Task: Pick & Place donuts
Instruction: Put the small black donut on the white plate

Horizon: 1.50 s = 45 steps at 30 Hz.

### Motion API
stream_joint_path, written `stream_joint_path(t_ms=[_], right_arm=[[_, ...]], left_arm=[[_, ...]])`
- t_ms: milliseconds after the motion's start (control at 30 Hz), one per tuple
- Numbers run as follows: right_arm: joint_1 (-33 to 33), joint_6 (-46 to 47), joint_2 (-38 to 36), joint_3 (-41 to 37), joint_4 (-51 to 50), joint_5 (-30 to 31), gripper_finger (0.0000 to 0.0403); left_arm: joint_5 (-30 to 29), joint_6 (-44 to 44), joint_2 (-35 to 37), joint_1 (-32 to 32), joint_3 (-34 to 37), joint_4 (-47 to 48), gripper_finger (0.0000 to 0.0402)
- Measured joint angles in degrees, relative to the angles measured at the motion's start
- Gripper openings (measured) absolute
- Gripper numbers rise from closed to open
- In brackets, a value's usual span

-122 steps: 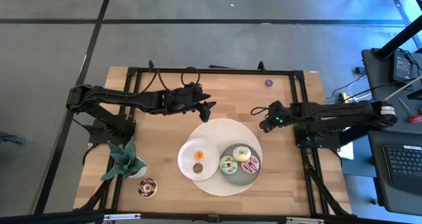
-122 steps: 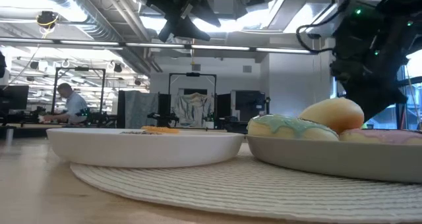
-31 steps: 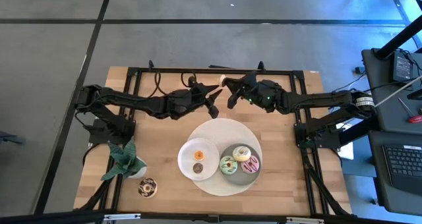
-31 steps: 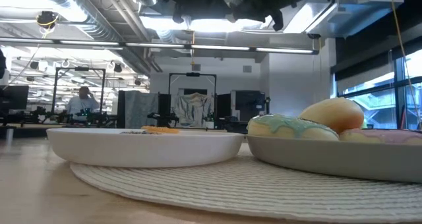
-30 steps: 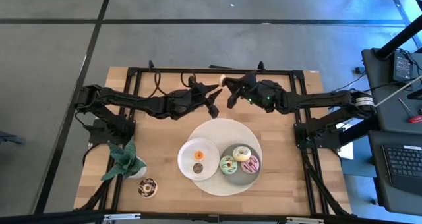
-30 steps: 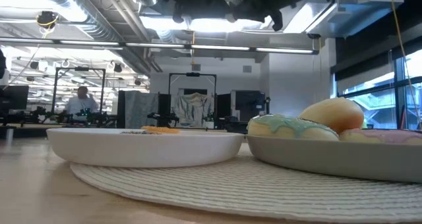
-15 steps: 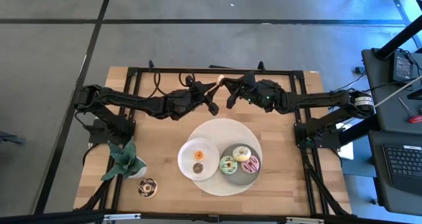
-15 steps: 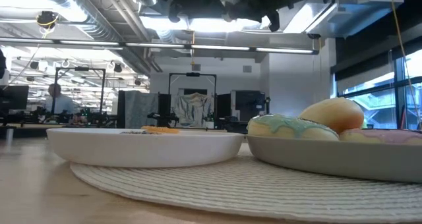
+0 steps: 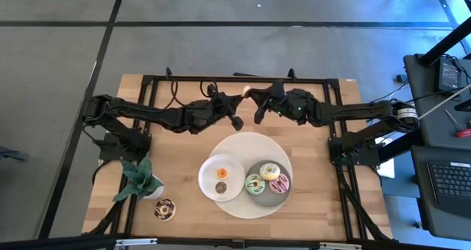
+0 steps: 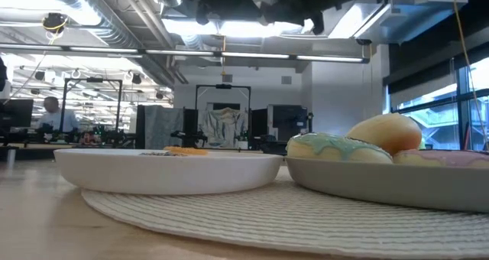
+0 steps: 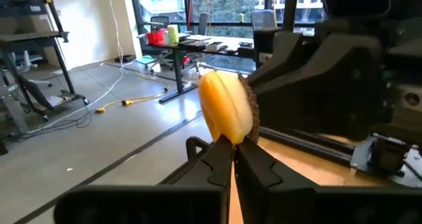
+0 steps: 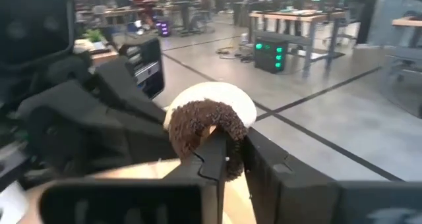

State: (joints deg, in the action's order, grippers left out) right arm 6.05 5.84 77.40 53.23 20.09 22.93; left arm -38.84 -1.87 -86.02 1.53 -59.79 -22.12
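Note:
A small donut [image 9: 246, 90], cream on one face and brown and rough on the other, hangs high above the table's far middle between both grippers. My left gripper [image 9: 241, 96] comes at it from the left and my right gripper [image 9: 255, 95] from the right; the left is shut on it and the right is opening. The left wrist view shows its cream face [image 11: 225, 109], the right wrist view its brown face [image 12: 206, 126]. White [image 9: 270, 170], green [image 9: 255, 183] and pink [image 9: 279, 182] donuts lie on a grey plate [image 9: 265, 193]. Orange and brown minis lie on a white plate [image 9: 210, 169]. My left gripper pinches the donut's lower rim [image 11: 227, 133] between its two fingers [image 11: 217, 161], reaching level from the table's left. The donut stands on edge above the fingertips, clear of the table. My right gripper still has the same donut's lower rim [image 12: 221, 137] between its two fingers [image 12: 212, 157], level from the table's right, on the brown-faced side. The donut stands upright in the hold.
Both plates sit on a round pale mat [image 9: 250, 143] in the table's near middle. A sprinkled chocolate donut [image 9: 165, 209] lies near the front left beside a green plant [image 9: 138, 180]. A purple mini [image 9: 300, 93] lies at the far right. A person sits far behind [image 10: 50, 111].
My left gripper has shut on the donut's rim, which my right gripper is starting to let go. Both arms have risen and met, and the donut is now lifted between them.

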Motion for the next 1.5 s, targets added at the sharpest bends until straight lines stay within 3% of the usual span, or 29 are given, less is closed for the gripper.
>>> stream_joint_path(t_ms=[400,533,733,867,1200,1500], right_arm=[[-0.28,1.70,-8.16,0.00,-8.36,-2.48,0.0180],[-0.31,3.17,-12.17,0.02,-15.71,-2.41,0.0200],[-0.31,6.75,-15.80,0.02,-24.97,-2.18,0.0206],[-0.31,8.67,-15.53,-0.02,-26.28,-2.21,0.0203],[-0.29,9.06,-14.37,0.00,-29.19,-7.54,0.0202],[-0.29,8.96,-14.35,0.00,-33.19,-7.75,0.0202]], left_arm=[[2.20,-4.22,3.54,-0.30,-0.04,6.53,0.0003],[14.28,-14.40,5.88,-0.25,-0.04,17.05,0.0003],[42.09,-31.99,6.53,-0.72,-0.07,34.18,0.0003],[51.38,-36.88,4.10,-3.81,-0.05,38.64,0.0002],[55.90,-49.78,-6.06,-10.72,-0.07,37.19,0.0002],[63.18,-53.37,-11.31,-11.36,-0.09,29.31,0.0003]])
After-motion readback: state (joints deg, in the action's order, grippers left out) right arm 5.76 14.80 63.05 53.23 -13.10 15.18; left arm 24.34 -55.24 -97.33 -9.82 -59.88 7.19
